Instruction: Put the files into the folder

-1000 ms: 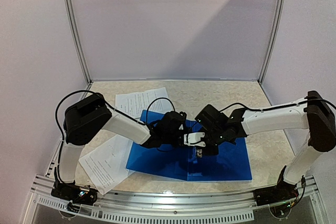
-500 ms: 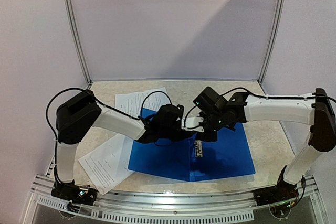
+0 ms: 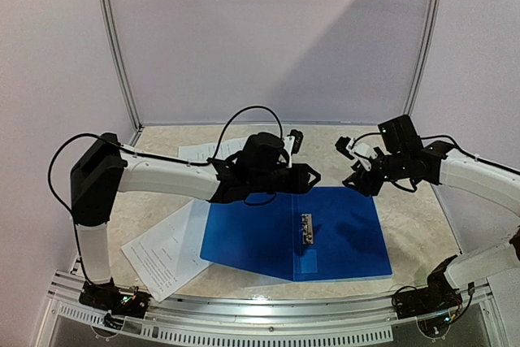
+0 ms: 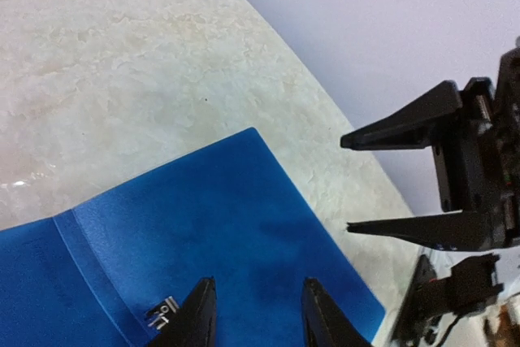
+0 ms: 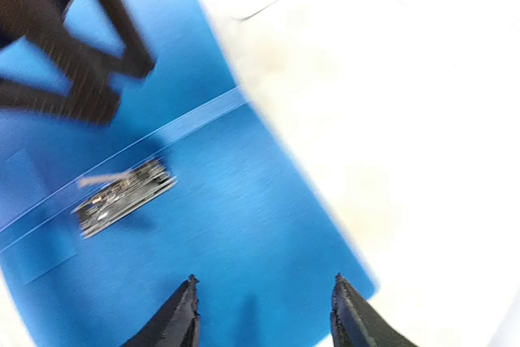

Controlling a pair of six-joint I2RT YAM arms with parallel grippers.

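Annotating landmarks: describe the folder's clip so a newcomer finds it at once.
On the table, the bright blue folder lies open and flat. Along its centre crease sits the clip, a small silvery strip, the only metal thing on the blue.

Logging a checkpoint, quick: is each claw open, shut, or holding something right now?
Left claw: open, holding nothing.
Right claw: open, holding nothing.

Beige marbled table (image 3: 410, 221) — pale lilac walls (image 3: 268, 38) behind, 2 metal posts (image 3: 114, 38) at its back corners.
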